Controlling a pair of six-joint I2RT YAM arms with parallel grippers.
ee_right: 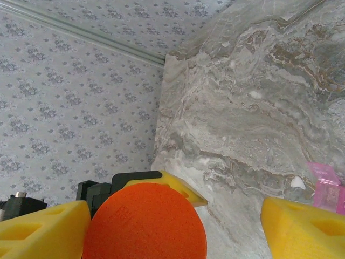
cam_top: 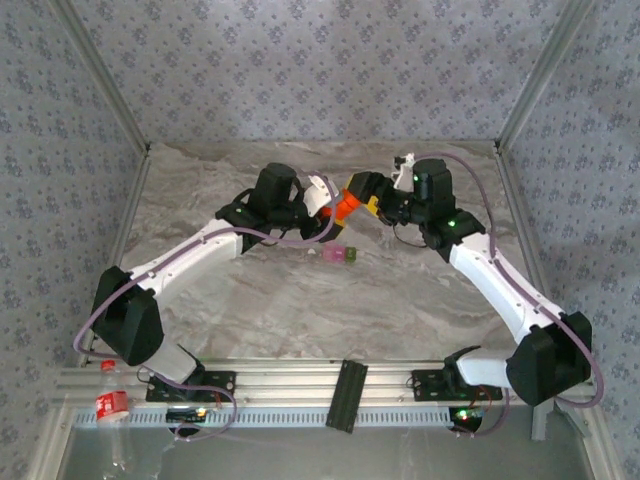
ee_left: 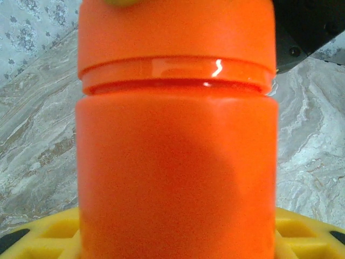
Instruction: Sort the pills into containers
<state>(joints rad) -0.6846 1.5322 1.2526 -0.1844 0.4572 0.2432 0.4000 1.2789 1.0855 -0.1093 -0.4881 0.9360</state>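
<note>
Closest to me, along the aluminium rail (cam_top: 300, 385) at the bench's near edge, I see a black block (cam_top: 347, 395) lying between the two arm bases. A clear plastic bottle (cam_top: 112, 410) with a red label stands off at the left corner. Both arms reach out from there and meet over the middle of the marbled bench (cam_top: 250, 300).

Next out, the containers (cam_top: 341, 255) sit on the bench surface. They are a small joined pair, with the pink half on the left and the olive-green half on the right. They lie just on my side of the spot where the arms meet, near both sets of fingers but apart from them. In the right wrist camera the pink half peeks in at the frame's edge, past one finger.

Just beyond them, the orange bottle (cam_top: 345, 208) is held off the bench. The left gripper (cam_top: 330, 212) is clamped on its body. In the left wrist view the bottle stands across the yellow fingers (ee_left: 43, 234), with its cap (ee_left: 175, 32) seated on top. The right gripper (ee_right: 175, 213) faces the cap end-on. The round orange top lies between its yellow fingers (ee_right: 302, 226), close beside one, with bare bench showing between it and the other. So I read these fingers as spread apart and gripping nothing.

Farthest back, the patterned walls (cam_top: 320, 70) close off the bench.
</note>
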